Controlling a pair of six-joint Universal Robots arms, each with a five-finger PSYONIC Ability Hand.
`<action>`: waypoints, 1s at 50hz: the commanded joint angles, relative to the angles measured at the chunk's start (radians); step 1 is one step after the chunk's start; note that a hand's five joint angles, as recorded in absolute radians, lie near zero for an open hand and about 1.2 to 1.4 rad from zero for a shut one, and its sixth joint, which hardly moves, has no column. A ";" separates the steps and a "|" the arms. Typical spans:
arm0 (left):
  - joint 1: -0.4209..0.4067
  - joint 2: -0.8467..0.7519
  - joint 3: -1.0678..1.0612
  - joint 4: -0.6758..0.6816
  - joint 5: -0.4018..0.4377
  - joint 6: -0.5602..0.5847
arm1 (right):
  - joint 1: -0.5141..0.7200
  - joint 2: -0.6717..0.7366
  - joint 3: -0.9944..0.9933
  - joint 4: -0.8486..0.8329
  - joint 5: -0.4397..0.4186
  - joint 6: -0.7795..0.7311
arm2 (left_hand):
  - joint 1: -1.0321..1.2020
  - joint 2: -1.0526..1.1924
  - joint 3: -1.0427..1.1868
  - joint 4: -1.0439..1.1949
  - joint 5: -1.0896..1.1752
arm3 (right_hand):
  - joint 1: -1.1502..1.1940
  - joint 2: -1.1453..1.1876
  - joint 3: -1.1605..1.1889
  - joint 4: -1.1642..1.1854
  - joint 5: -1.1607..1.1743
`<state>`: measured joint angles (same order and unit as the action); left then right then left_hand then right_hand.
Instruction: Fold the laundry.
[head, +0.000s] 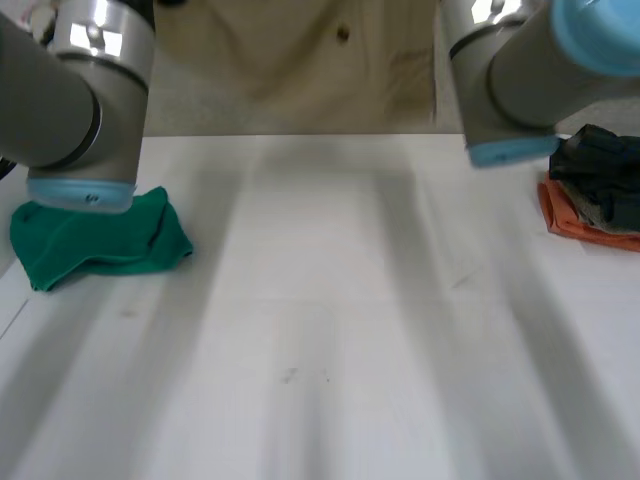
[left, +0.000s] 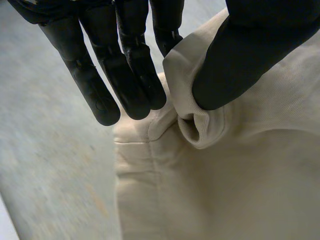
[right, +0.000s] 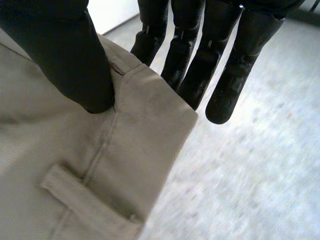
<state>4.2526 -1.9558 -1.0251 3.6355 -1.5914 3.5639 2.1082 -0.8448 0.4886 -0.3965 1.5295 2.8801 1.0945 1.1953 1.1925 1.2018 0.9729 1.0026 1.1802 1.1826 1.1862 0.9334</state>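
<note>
A beige garment (head: 300, 70), trousers by its waistband and belt loop, hangs beyond the table's far edge between my two arms. In the left wrist view my left hand (left: 125, 75) pinches a bunched edge of the beige garment (left: 240, 175) between thumb and fingers. My right hand (right: 200, 60) has its thumb pressed on the waistband corner of the garment (right: 60, 165), close to a belt loop, with its fingers behind the cloth. Both hands hold the cloth in the air over a grey floor.
The white table (head: 330, 330) carries a crumpled green cloth (head: 95, 240) at its left edge, under my left arm. A pile of black and orange clothes (head: 590, 200) lies at its right edge.
</note>
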 joint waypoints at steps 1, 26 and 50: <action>-0.052 0.030 -0.125 0.018 -0.028 0.001 | -0.016 -0.091 0.119 -0.011 -0.064 -0.001 | 0.302 0.201 0.204 0.194 0.249 | 0.394 0.216 0.214 0.210 0.288; -0.163 -0.010 -0.693 -0.115 -0.097 0.000 | -0.086 -0.105 1.001 0.186 -0.088 -0.168 | -0.301 -0.402 -0.399 -0.408 -0.354 | 0.394 0.216 0.214 0.210 0.288; 0.157 0.221 -0.874 -0.161 0.257 0.006 | -0.191 -0.306 1.274 0.188 -0.196 -0.167 | -0.749 -0.850 -0.847 -0.856 -0.802 | 0.394 0.216 0.214 0.210 0.288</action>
<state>4.2673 -1.7327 -1.8817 3.4738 -1.5487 3.5661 1.9502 -1.1504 1.7450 -0.2047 1.3779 2.7138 0.3164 0.3007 0.3058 0.2998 0.1166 1.0451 1.1803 1.1861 1.1921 0.9900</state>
